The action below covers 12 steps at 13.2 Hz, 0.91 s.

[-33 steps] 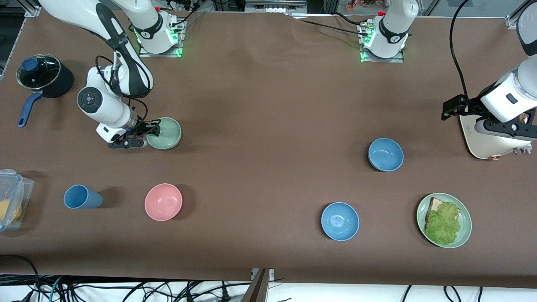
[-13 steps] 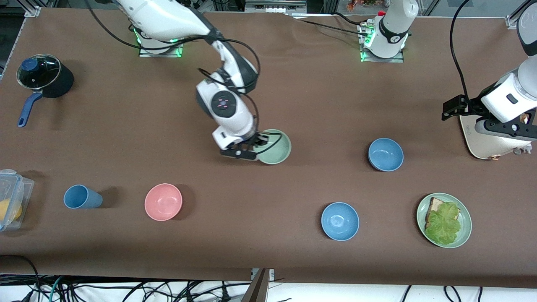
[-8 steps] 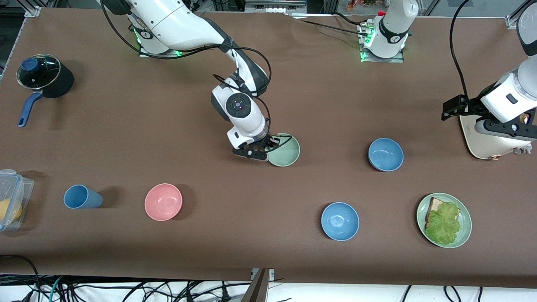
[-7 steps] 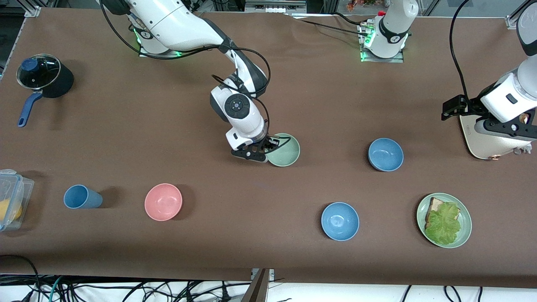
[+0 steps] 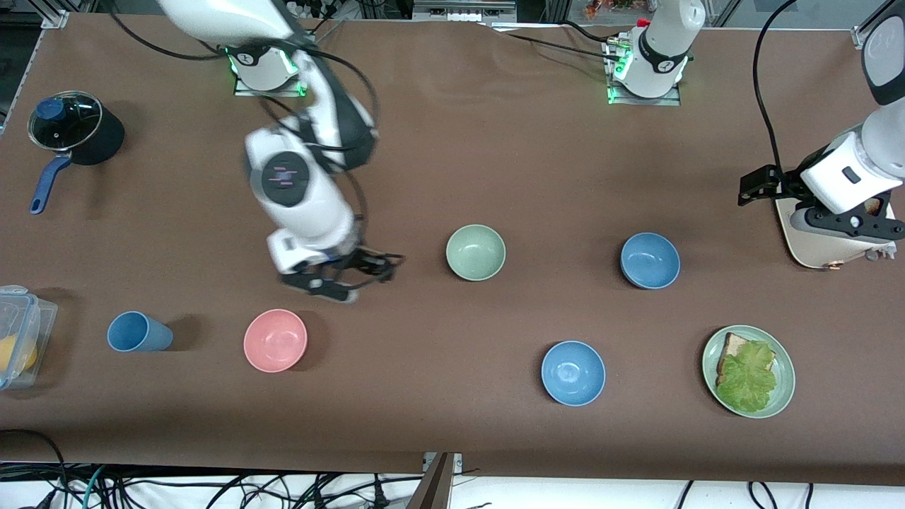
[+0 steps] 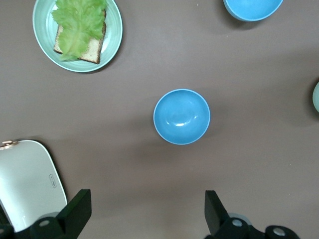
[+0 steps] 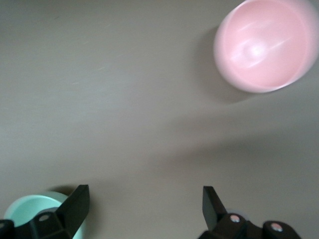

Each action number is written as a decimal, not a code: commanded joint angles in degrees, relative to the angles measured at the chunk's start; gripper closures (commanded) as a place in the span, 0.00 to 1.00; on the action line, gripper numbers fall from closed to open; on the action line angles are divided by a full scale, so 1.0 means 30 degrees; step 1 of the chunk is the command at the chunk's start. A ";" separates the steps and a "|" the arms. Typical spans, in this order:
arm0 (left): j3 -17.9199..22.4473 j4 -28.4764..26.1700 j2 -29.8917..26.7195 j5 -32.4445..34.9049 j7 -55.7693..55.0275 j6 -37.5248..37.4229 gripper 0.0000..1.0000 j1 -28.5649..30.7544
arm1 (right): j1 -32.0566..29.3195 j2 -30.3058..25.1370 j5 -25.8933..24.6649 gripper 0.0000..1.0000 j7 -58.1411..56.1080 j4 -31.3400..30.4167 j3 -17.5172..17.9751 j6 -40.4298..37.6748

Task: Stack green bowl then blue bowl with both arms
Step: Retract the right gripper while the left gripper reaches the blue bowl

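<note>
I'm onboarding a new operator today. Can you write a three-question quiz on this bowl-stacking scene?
1. True or false: the right gripper holds the green bowl.
2. Which bowl lies nearest the front camera? A) the pink bowl B) the blue bowl C) the brighter blue bowl
3. What lies on the green plate?

Key:
1. False; its fingers are open over bare table, and the bowl sits alone mid-table.
2. C.
3. Bread topped with lettuce.
</note>
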 commanded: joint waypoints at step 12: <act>-0.0392 -0.8291 0.4183 -0.0146 0.3241 1.3883 0.00 -0.0151 | -0.2621 -0.8334 -0.0212 0.00 -0.9874 -0.5751 -0.3469 -0.4387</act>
